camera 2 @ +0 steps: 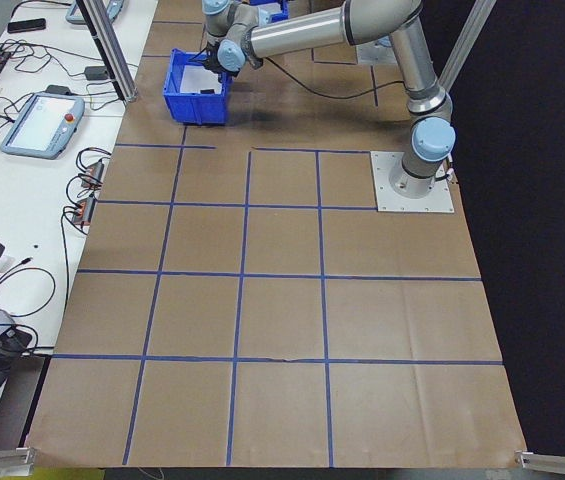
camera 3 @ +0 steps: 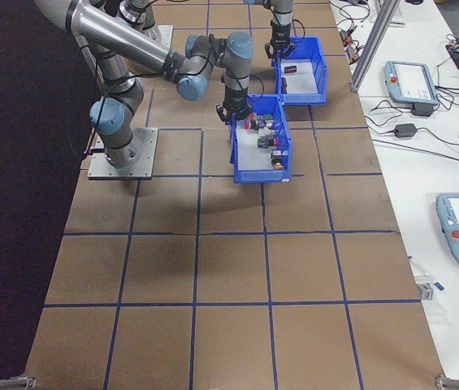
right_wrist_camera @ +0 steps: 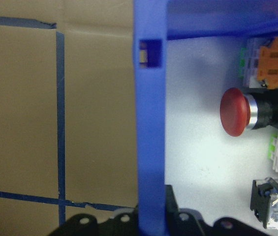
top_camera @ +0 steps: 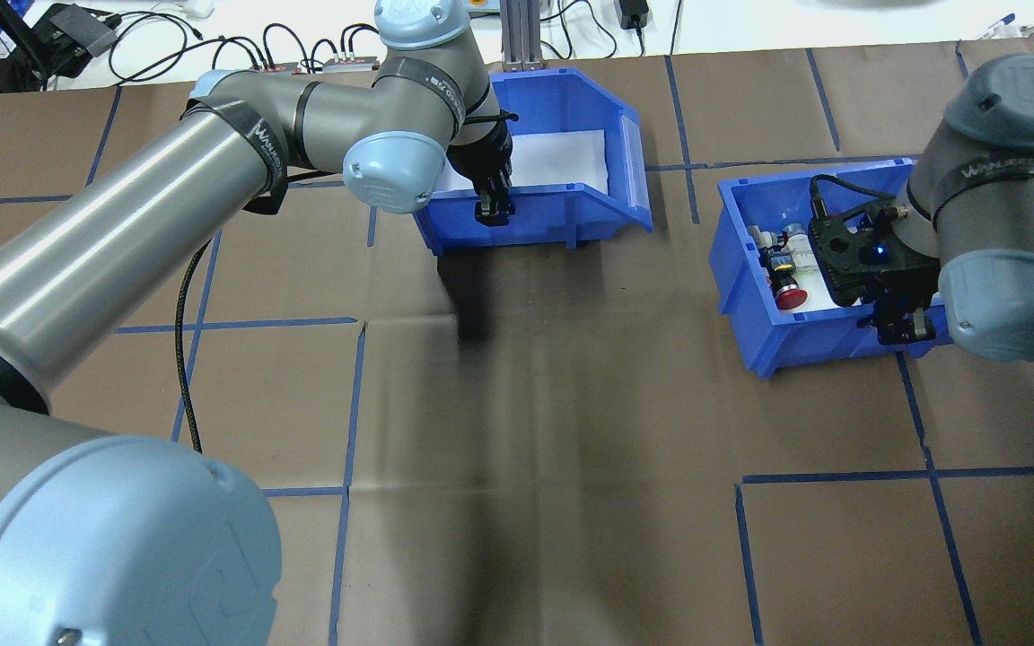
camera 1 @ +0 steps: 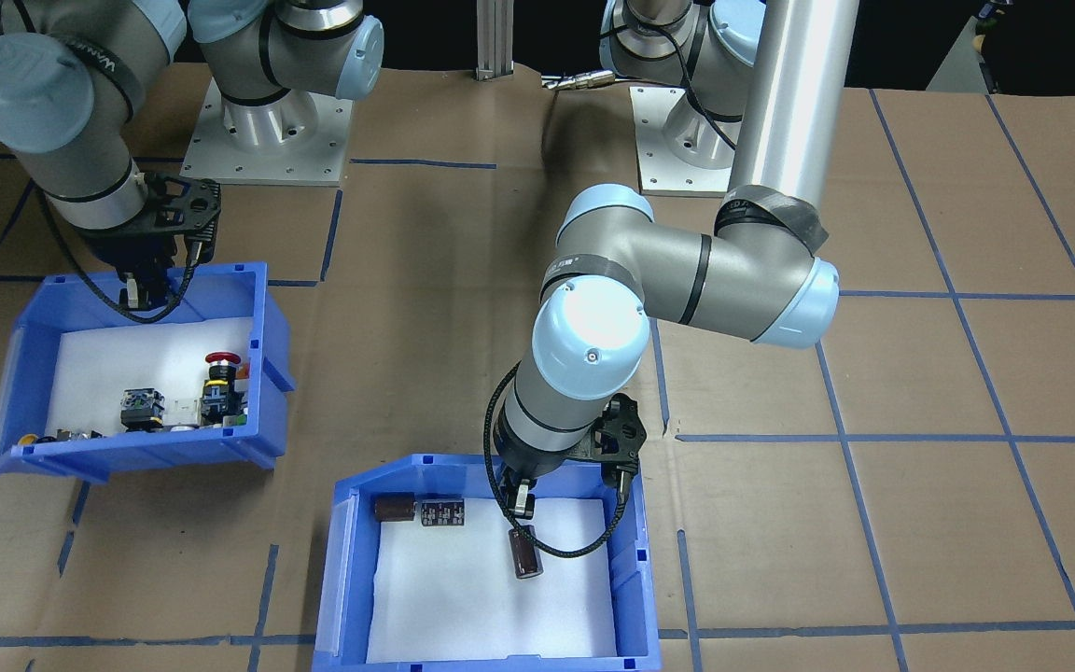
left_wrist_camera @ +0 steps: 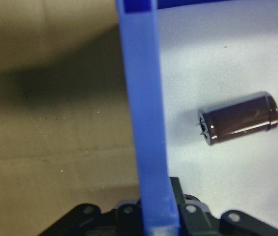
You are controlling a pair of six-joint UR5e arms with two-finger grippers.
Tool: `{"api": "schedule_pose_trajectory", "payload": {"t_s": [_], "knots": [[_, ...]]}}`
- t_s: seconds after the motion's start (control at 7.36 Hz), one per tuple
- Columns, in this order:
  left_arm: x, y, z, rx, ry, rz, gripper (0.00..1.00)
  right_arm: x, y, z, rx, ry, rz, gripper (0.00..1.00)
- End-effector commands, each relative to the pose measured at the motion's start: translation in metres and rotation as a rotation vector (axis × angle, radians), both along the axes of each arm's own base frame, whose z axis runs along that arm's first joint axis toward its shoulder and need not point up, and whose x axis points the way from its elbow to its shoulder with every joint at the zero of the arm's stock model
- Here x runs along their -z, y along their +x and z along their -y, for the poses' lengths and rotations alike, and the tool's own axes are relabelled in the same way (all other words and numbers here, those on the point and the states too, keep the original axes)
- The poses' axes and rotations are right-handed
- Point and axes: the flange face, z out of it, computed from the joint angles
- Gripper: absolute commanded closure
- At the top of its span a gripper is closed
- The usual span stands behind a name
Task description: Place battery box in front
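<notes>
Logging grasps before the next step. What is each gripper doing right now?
Left gripper: shut on the rear wall of the battery box.
Right gripper: shut on the rear wall of the switch bin.

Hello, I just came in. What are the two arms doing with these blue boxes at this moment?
Each arm has one bin by its wall. The left gripper straddles the rear wall of the battery box, which holds a few brown cylinders on white foam. The right gripper grips the wall of the switch bin the same way. The battery box sits farther from the robot than the switch bin.
</notes>
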Motion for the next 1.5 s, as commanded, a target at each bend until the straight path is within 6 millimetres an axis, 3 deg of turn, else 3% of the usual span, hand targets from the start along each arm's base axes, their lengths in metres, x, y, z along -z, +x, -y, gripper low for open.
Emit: {"api": "schedule_pose_trajectory", "payload": {"t_s": [0.0,0.14,0.27,0.54,0.82,0.95,1.36], "knots": [[0.008,-0.004,0.0,0.017,0.0,0.007,0.83,0.0,0.008,-0.031,0.048,-0.013,-0.002,0.95],[0.008,-0.001,0.002,0.019,-0.006,0.029,0.39,0.003,0.012,-0.039,0.068,-0.011,-0.001,0.94],[0.008,-0.001,0.001,0.001,-0.006,0.041,0.01,0.003,0.017,-0.049,0.116,-0.02,0.001,0.94],[-0.017,0.0,-0.004,0.002,-0.031,0.039,0.02,0.004,0.039,-0.065,0.098,-0.03,0.006,0.94],[-0.067,0.012,-0.012,0.039,-0.039,0.063,0.03,0.004,0.096,-0.079,0.099,-0.045,-0.006,0.94],[-0.096,0.017,-0.019,0.192,-0.042,0.095,0.02,0.004,0.123,-0.089,0.103,-0.054,-0.007,0.94],[-0.175,0.037,-0.071,0.542,-0.07,0.139,0.01,0.008,0.199,-0.123,0.134,-0.09,0.004,0.94]]}}
